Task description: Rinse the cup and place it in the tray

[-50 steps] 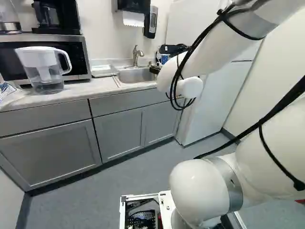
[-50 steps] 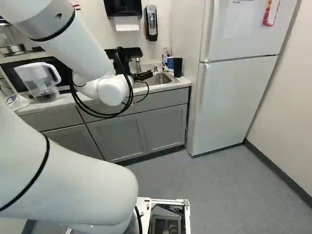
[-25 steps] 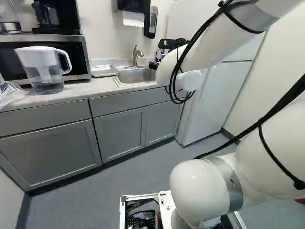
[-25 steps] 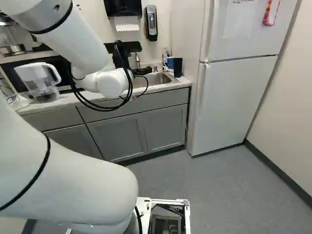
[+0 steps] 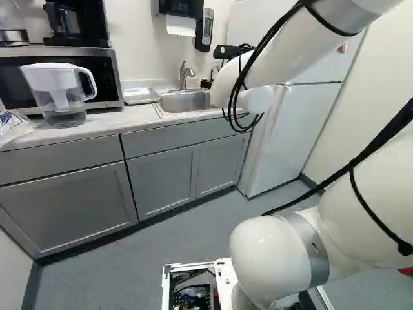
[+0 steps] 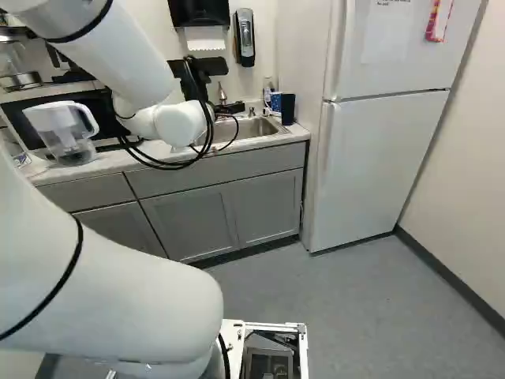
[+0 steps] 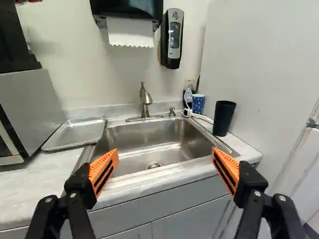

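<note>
In the kitchen corner, points the black two-fingered gripper (image 6: 230, 108) toward the stainless steel sink (image 7: 149, 147), with orange ridged pads (image 7: 104, 172) spread wide apart. Has a tall black cup (image 7: 224, 118) upright on the pale marbled counter (image 7: 40, 184) right of the sink, and a blue cup with white dots (image 7: 198, 103) farther back, slightly left of it. Cannot tell which of the two to rinse. Has the shallow silver metal tray (image 7: 79, 132) left of the sink, beside the grey metal microwave (image 7: 30, 104), and a curved metal faucet (image 7: 145, 102) at the far rim.
</note>
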